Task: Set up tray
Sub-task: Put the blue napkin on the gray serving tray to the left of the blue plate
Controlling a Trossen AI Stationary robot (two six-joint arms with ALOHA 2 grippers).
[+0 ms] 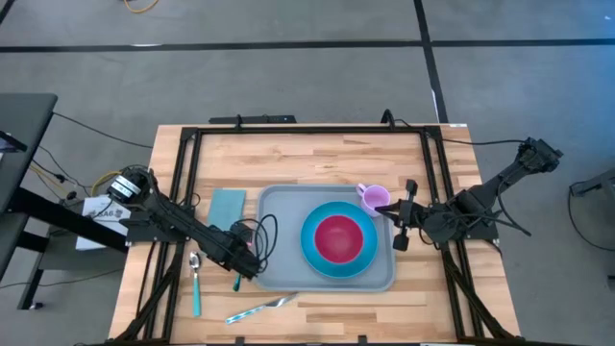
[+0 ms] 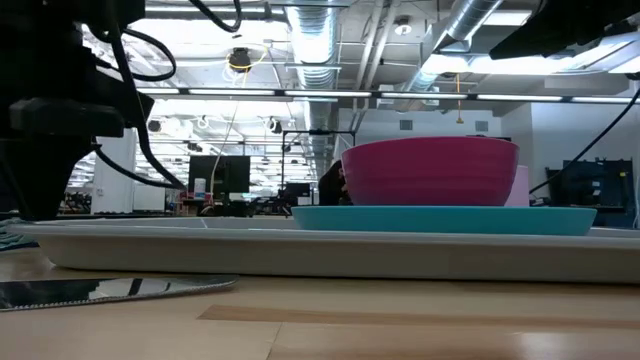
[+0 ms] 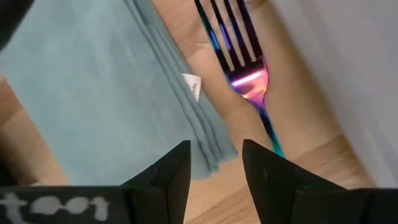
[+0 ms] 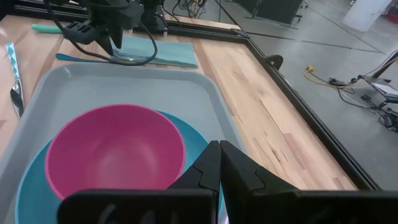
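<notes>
Left gripper (image 3: 211,165) over fork, fingers parted, nothing held.
Hovered above fork (image 3: 242,68) w/ napkin (image 3: 99,93) alongside, prob lining up a pick; tray (image 1: 279,207) sat mid-table w/ plate (image 1: 312,255) & bowl (image 1: 338,238) on it; right gripper (image 1: 402,213) clenched at tray's right edge by cup (image 1: 373,198).

Ahead of the right gripper (image 4: 219,163), whose two dark fingers are pressed together, a pink bowl (image 4: 115,149) sits on a blue plate (image 4: 28,186) inside the tray (image 4: 186,87). Beyond the tray's far rim the left gripper (image 4: 111,31) hangs over a teal napkin (image 4: 168,53). A knife (image 4: 13,74) lies on the wood off to one side
</notes>
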